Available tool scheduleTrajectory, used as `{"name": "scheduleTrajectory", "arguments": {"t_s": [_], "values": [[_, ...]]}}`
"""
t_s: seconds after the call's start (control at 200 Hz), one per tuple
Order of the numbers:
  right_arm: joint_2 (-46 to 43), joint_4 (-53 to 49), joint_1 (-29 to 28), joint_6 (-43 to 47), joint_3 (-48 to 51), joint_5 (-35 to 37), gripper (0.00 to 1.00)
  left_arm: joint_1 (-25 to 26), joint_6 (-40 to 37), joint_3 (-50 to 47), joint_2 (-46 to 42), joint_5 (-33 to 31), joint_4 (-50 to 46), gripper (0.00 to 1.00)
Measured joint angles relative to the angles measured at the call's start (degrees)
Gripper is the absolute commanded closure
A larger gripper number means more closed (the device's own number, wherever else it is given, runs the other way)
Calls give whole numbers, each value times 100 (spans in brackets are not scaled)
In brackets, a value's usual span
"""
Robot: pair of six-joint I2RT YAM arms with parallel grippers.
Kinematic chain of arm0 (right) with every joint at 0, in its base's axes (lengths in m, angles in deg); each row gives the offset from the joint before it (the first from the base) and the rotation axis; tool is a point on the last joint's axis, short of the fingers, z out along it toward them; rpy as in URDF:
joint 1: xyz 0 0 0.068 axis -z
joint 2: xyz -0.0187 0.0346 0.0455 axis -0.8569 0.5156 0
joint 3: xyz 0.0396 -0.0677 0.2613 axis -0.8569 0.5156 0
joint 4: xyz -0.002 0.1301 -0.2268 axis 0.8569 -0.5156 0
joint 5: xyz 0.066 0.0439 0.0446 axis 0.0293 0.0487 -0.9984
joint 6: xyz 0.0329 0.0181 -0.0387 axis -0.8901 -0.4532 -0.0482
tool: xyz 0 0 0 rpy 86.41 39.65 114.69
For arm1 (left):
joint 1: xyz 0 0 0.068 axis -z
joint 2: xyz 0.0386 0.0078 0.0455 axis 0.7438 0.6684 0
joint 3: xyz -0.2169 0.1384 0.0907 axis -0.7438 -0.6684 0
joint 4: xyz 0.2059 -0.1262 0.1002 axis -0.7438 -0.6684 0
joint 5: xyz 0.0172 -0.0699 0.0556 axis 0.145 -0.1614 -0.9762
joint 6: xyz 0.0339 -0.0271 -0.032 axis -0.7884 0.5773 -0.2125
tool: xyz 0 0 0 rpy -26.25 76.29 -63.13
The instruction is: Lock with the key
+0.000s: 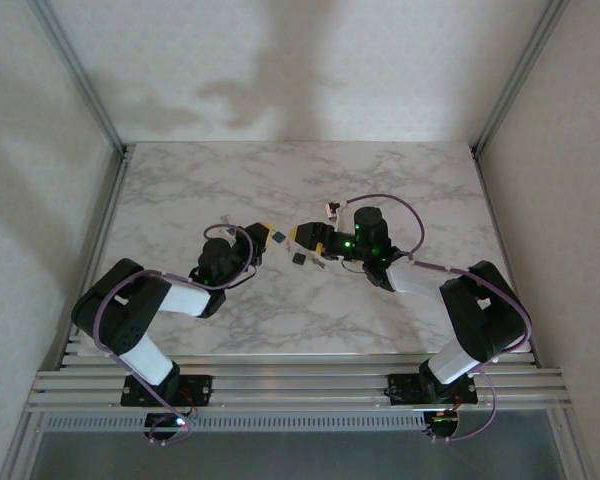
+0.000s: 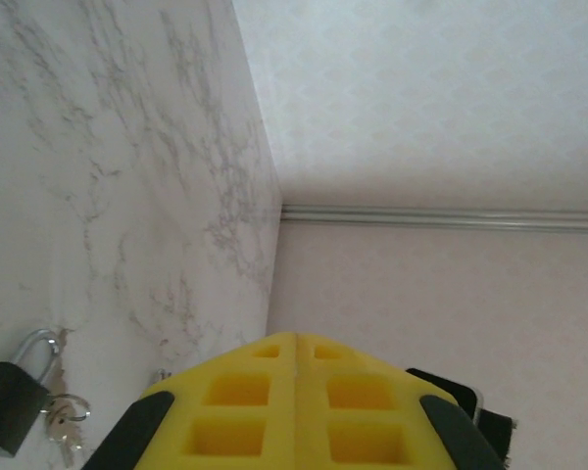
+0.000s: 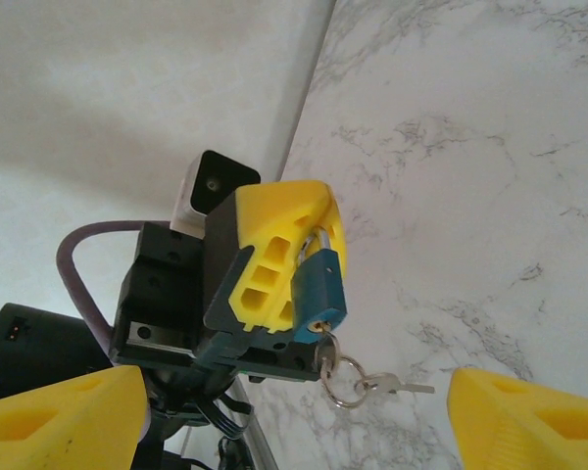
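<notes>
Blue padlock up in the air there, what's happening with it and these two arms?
The left gripper is shut on the blue padlock, holding it above the marble table. A key seems to sit in its keyhole, with a ring and a second key dangling below. The right gripper faces it, open and holding nothing. A black padlock with its own keys lies on the table.
</notes>
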Motion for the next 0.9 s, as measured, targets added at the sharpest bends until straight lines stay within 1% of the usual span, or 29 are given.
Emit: {"name": "scheduleTrajectory", "arguments": {"t_s": [0.235, 0.355, 0.761, 0.841, 0.896], "values": [[0, -31, 0, 0, 0, 0, 23, 35, 74, 48, 164, 2, 166, 100], [0, -28, 0, 7, 0, 0, 29, 33, 131, 48, 205, 4, 195, 100], [0, 13, 0, 13, 0, -4, 32, 33, 188, 48, 205, 4, 315, 100], [0, 15, 0, 2, 0, -4, 37, 33, 188, 48, 205, 2, 345, 100], [9, 33, 0, -28, 0, -22, 38, 33, 190, 48, 205, 4, 358, 100]]}}
